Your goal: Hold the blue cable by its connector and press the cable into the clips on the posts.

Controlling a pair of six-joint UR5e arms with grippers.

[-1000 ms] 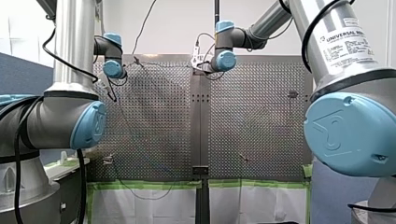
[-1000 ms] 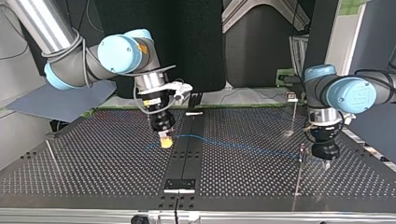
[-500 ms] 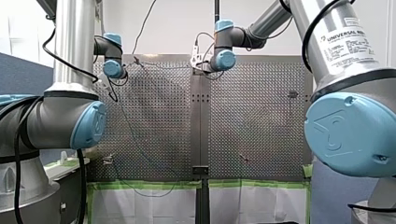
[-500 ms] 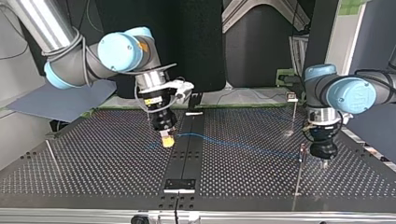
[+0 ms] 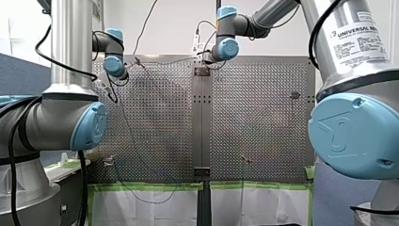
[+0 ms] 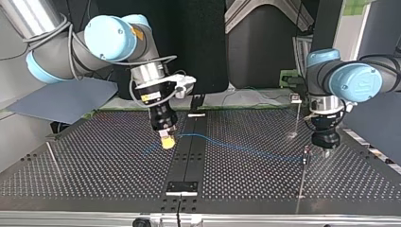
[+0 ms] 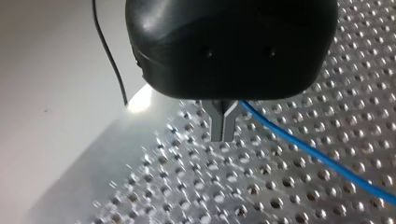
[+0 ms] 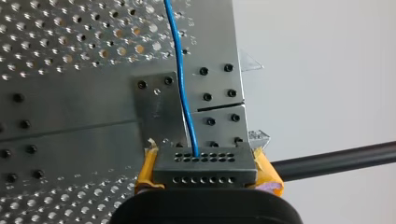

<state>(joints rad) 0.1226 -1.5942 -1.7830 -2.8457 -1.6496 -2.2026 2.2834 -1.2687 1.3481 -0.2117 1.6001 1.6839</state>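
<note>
Connector: we found the grey connector (image 8: 205, 164) lodged between the yellow pads (image 8: 267, 173) of our right gripper (image 8: 205, 171), its holed face turned away from the wrist.
Cable by right gripper: the blue cable (image 8: 183, 88) left the connector's upper row of holes and ran straight ahead over the table (image 8: 56, 42).
Cable by left gripper: it passed just behind the metal fingers (image 7: 218, 123) of our left gripper (image 7: 224, 136) and slanted away across the perforations.
Cable across table: in the top view it stretched from the right gripper toward a thin post (image 6: 302, 175) that stood just beside the left gripper.
Hard to make out: we could not tell whether the cable sat in that post's clip, nor whether it touched the left fingers, since the gripper's black body hid where it went. In the front view the cable was thin, but we could follow it.
Right gripper: it was clamped on the connector, one pad against each end.
Left gripper: its fingers were pressed together tip to tip, pointing down at the table.
</note>
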